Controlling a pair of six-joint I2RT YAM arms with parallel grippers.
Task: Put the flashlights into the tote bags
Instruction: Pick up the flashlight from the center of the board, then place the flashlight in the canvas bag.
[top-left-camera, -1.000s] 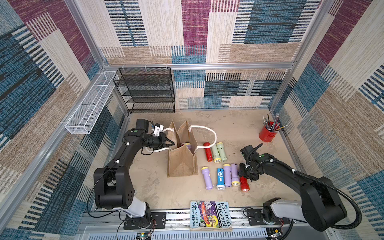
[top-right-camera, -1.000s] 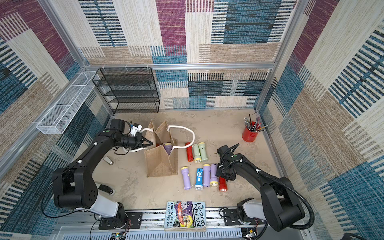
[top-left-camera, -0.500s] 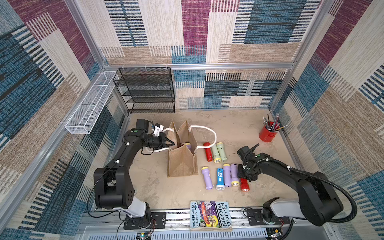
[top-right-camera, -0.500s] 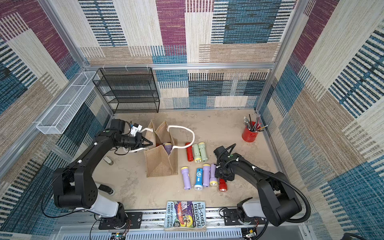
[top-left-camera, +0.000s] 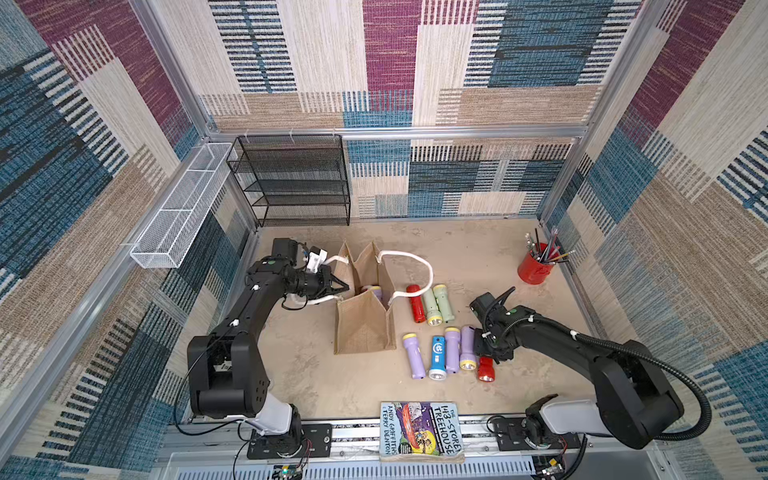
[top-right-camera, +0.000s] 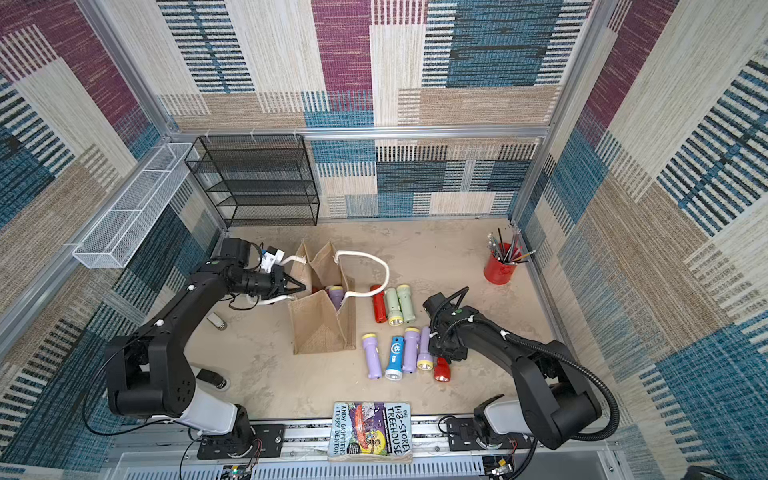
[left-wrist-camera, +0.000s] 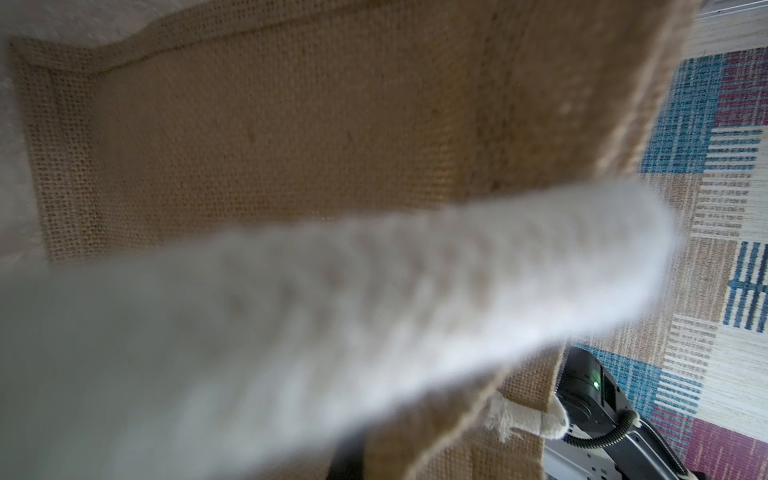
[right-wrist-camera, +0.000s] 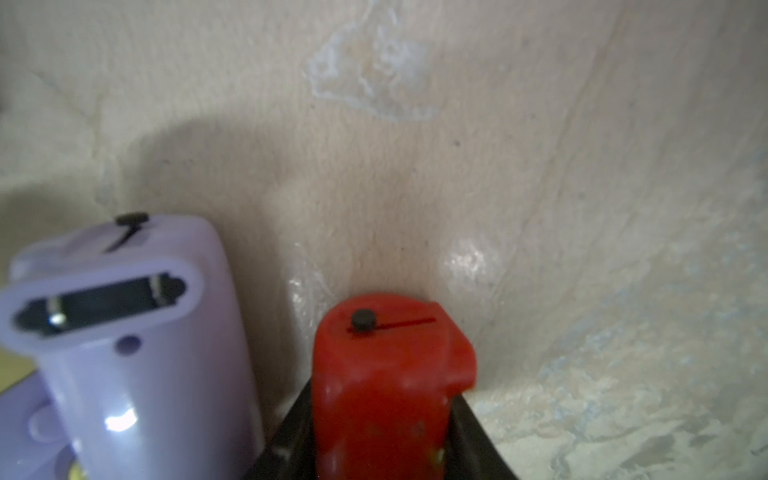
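Tote bag (top-left-camera: 365, 332): tan burlap, upright, mouth open, mid-tabletop (top-left-camera: 316, 374); one lilac, yellow-collared torch (top-left-camera: 376, 291) shows inside. Left gripper (top-left-camera: 340, 288): jaws closed on the bag's left rim, with the white rope handle (top-left-camera: 309, 300) looped beside it. Right gripper (top-left-camera: 487, 357): clamped on the red flashlight (right-wrist-camera: 382, 374), which lies on the tabletop at the right end of a row. Row, just right of the bag: three lilac flashlights (top-left-camera: 451, 349), one blue flashlight (top-left-camera: 437, 357), then the gripped red one, which the nearest lilac lies just beside. Farther back: second red flashlight (top-left-camera: 414, 303) and two pale green flashlights (top-left-camera: 436, 305), side by side. Red cup (top-left-camera: 536, 272): far right corner.
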